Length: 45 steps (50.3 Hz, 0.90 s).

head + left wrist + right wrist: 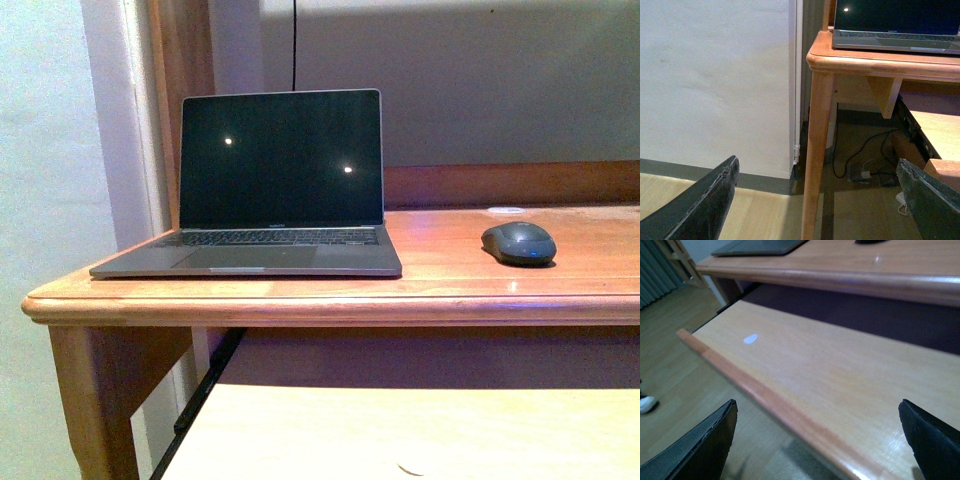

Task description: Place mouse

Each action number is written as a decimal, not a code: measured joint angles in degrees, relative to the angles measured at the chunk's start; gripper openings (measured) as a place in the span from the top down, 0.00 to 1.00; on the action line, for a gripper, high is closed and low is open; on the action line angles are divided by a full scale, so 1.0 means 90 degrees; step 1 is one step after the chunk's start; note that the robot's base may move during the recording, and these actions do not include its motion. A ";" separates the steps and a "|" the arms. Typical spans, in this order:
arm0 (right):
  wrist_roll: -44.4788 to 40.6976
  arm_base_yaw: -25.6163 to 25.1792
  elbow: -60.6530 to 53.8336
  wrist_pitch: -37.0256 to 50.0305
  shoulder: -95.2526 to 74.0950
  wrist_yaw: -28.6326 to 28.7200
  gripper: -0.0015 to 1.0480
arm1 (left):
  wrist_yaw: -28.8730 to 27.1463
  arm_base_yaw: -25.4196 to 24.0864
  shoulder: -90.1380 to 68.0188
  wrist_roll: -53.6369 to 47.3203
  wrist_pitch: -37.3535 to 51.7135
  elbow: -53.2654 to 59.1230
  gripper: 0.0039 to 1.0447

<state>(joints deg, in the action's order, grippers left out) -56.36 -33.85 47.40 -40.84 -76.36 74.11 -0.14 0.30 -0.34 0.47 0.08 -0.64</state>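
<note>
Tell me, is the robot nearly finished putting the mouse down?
Looks done: the mouse sits on the desk, right of the laptop, with nothing touching it. In hand: nothing; the left gripper and right gripper are away from it, jaws wide open and empty. Left: maybe nothing, if that spot is its place; the pictures cannot say.

Laptop atop wooden desk
</note>
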 joint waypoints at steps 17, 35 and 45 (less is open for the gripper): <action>-0.3657 -0.0153 -0.0301 -0.1501 -0.0784 -0.0826 0.07 | 0.0000 0.0000 0.0000 0.0000 0.0000 0.0000 0.07; -0.3691 0.0083 -0.0573 -0.0950 -0.0784 -0.0699 0.07 | 0.0002 0.0000 0.0000 0.0000 0.0000 0.0000 0.07; -0.3738 -0.0051 -0.0155 -0.1945 -0.1052 -0.0457 0.07 | 0.0002 0.0000 0.0000 0.0000 0.0000 0.0000 0.07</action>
<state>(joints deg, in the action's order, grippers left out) -90.00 -34.30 46.00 -58.35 -85.82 70.00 -0.12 0.30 -0.34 0.47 0.08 -0.64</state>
